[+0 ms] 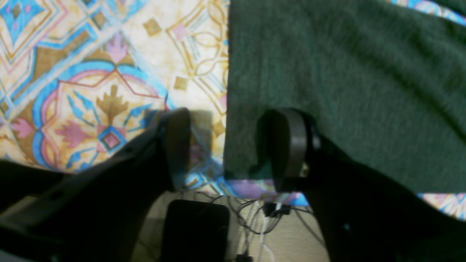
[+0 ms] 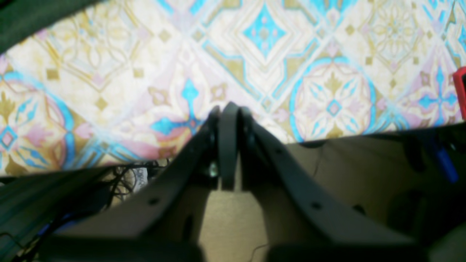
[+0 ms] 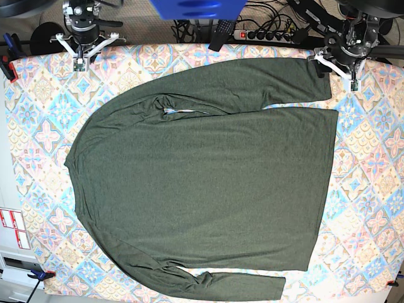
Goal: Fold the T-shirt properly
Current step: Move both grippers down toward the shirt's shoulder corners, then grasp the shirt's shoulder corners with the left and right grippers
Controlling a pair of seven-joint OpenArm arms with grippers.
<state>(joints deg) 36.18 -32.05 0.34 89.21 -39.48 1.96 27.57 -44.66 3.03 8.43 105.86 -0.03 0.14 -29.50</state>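
Lying flat across the patterned tablecloth (image 3: 38,132), the T-shirt (image 3: 208,189) fills mid-frame, one sleeve folded along the top, one along the bottom edge. Left gripper (image 1: 233,145) is seen spread apart over the sleeve cuff; right gripper (image 2: 228,109) pressed together, empty, upper left. Cables (image 3: 265,28) are seen behind the table.

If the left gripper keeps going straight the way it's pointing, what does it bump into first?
Probably the T-shirt. The left gripper is open and points down at the table, straddling the shirt's edge, so one finger would likely land on fabric and the other on the patterned cloth. Depth is hard to judge.
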